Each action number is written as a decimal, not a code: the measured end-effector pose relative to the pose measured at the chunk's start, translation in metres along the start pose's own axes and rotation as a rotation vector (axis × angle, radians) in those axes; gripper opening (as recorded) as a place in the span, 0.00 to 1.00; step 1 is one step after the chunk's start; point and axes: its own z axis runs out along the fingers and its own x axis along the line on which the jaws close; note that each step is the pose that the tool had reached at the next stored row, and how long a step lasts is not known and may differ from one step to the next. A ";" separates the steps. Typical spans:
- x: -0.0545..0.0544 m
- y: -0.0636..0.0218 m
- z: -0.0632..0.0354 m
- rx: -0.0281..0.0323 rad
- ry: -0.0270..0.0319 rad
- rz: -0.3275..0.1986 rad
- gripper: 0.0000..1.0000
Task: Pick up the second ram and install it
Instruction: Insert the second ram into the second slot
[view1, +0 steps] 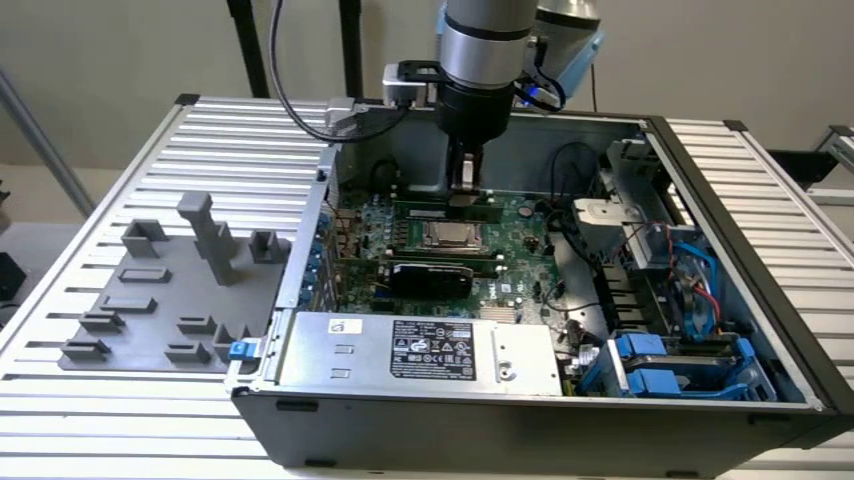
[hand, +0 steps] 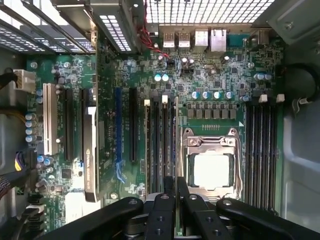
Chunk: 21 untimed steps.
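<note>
1. Evidently the claw (hand: 176, 186) was closed narrow on the second ram (hand: 176, 130), gripping its long edge inside the open computer case (view1: 541, 410).
2. The stick ran edge-on to the wrist camera, beside the processor (hand: 211, 170) and parallel to the memory slots (hand: 160, 135); whether it had entered one, I could not tell.
3. What looked like another stick (hand: 147, 145) stood upright in that same bank, apart from the held one.
4. Good seating, in my judgement, called for matching the notch to the slot's key, both ends level, before any force.
5. Pressure needed to go straight down and evenly; a tilt could have jammed one end or strained the motherboard (hand: 135, 70).
6. The metal processor frame (hand: 187, 150) lay close by, so sideways drift was the risk to guard against.
</note>
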 end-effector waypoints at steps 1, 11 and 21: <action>0.000 -0.0001 0.0019 0.0003 0.0000 0.000 0.00; 0.000 -0.0006 0.0201 0.0023 -0.0003 0.006 0.00; 0.000 -0.0011 0.0380 0.0122 -0.0009 0.014 0.00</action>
